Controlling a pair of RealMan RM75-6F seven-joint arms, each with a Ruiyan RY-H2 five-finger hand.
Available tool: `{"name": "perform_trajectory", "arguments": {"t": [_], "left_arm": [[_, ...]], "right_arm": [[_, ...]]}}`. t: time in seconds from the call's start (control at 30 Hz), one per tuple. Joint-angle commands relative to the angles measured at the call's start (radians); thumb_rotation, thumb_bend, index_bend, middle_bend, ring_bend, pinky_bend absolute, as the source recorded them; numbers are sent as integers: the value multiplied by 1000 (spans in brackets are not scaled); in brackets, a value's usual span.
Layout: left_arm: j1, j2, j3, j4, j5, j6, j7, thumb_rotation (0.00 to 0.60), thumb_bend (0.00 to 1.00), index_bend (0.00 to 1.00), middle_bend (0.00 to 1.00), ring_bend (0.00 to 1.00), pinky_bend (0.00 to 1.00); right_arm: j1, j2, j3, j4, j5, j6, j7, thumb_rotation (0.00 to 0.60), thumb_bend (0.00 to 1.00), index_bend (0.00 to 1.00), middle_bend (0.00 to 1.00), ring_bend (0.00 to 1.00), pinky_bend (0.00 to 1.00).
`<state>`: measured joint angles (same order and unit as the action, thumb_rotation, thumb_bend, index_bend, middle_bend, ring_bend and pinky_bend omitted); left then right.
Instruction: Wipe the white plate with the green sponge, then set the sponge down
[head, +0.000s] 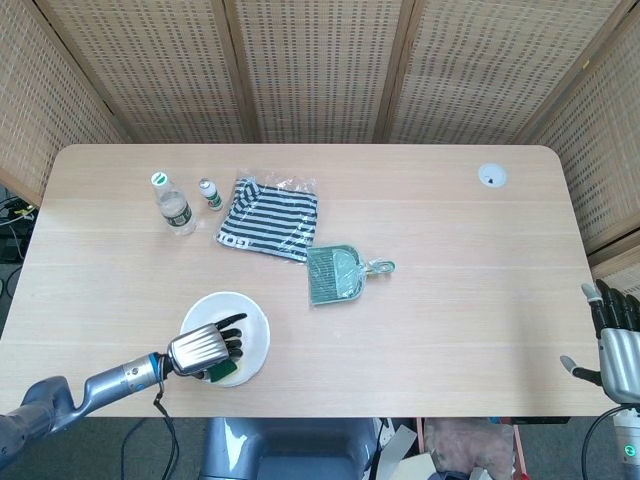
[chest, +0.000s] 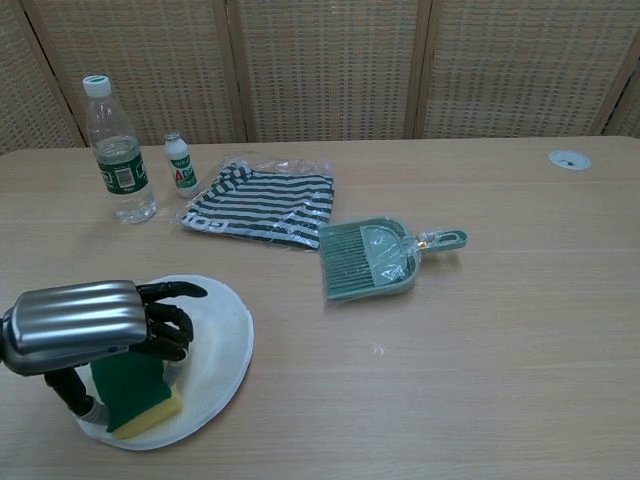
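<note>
The white plate (head: 242, 322) (chest: 222, 335) lies near the table's front left edge. My left hand (head: 203, 347) (chest: 90, 322) is over the plate's near side and holds the green sponge (chest: 128, 386) (head: 222, 371) with its yellow side down against the plate. The fingers curl around the sponge's top. My right hand (head: 616, 340) shows only in the head view, at the far right beyond the table's edge, fingers apart and holding nothing.
A green dustpan (head: 335, 274) (chest: 368, 258) lies mid-table. A bagged striped cloth (head: 269, 219) (chest: 262, 205) sits behind it. A water bottle (head: 173, 204) (chest: 115, 150) and a small bottle (head: 210, 194) (chest: 181, 164) stand at the back left. A white cable grommet (head: 491, 176) is far right.
</note>
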<state>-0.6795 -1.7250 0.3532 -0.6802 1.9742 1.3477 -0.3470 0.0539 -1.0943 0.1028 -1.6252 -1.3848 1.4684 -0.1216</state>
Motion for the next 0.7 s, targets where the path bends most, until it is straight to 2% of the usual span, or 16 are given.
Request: {"name": "perform_trajectory", "arguments": {"t": [0.03, 0.13, 0.3, 0.4, 0.7], "left_arm": [[0, 10, -11, -3, 0, 27, -5, 600, 361, 604, 461, 265, 11], [-3, 26, -20, -28, -2, 49, -4, 600, 361, 604, 461, 265, 10], [-8, 31, -10, -45, -7, -15, 18, 600, 361, 603, 461, 265, 15], [-3, 14, -3, -32, -14, -59, 25, 600, 361, 604, 461, 265, 16], [3, -19, 2, 2, -12, -77, 21, 600, 363, 604, 461, 265, 5]], "right_arm": [[0, 0, 0, -1, -1, 1, 0, 600, 0, 0, 0, 0, 0], [-1, 0, -1, -2, -3, 3, -1, 600, 0, 0, 0, 0, 0], [0, 1, -2, -2, -4, 1, 0, 600, 0, 0, 0, 0, 0], [0, 2, 0, -2, -1, 1, 2, 600, 0, 0, 0, 0, 0], [2, 2, 0, -1, 2, -4, 4, 600, 0, 0, 0, 0, 0]]}}
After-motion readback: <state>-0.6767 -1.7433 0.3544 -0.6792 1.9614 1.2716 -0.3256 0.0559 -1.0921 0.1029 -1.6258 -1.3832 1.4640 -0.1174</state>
